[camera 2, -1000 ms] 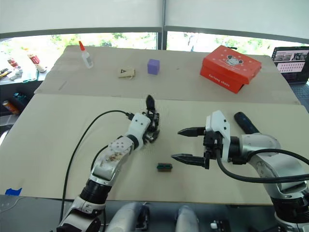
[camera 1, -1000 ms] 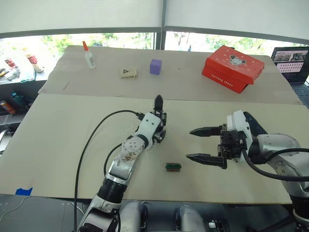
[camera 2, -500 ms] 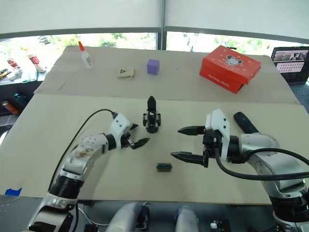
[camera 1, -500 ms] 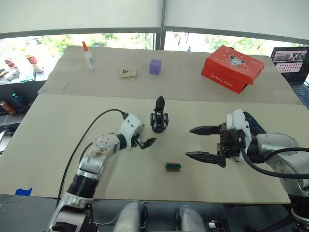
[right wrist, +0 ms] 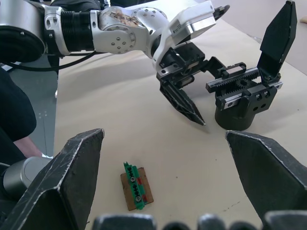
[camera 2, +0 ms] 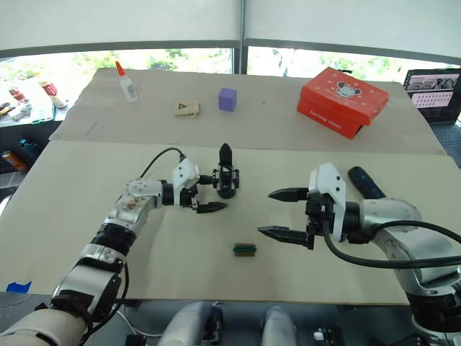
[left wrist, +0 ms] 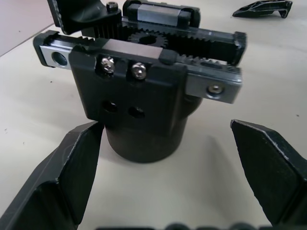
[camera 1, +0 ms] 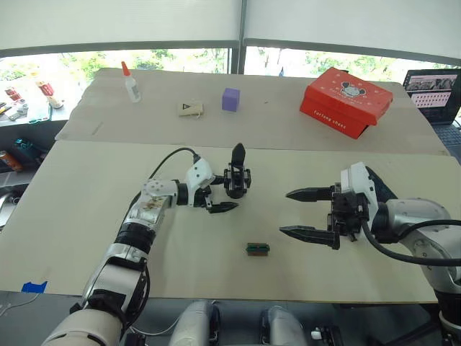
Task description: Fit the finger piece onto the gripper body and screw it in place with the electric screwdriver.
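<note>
The gripper body (camera 1: 237, 180) stands upright mid-table on its round dark base, with a pointed black finger (camera 1: 238, 153) rising from its toothed rails. Up close it is the gripper body (left wrist: 144, 96). My left gripper (camera 1: 220, 193) is open and points at the base from the left, fingertips just short of it and nothing held. My right gripper (camera 1: 285, 212) hovers open and empty to the body's right. The electric screwdriver (camera 2: 364, 180) lies behind my right wrist, partly hidden. A finger of my right gripper is seen in my left wrist view.
A small green-and-brown block (camera 1: 258, 249) lies near the front, between the grippers. At the back are a red box (camera 1: 347, 101), a purple cube (camera 1: 231, 99), a tan card (camera 1: 191, 109) and a glue bottle (camera 1: 130, 81). A laptop (camera 1: 432, 90) sits far right.
My left gripper was over the gripper body, drew back to the left, and now faces its base, open. The body stays upright. My right gripper has barely moved.
</note>
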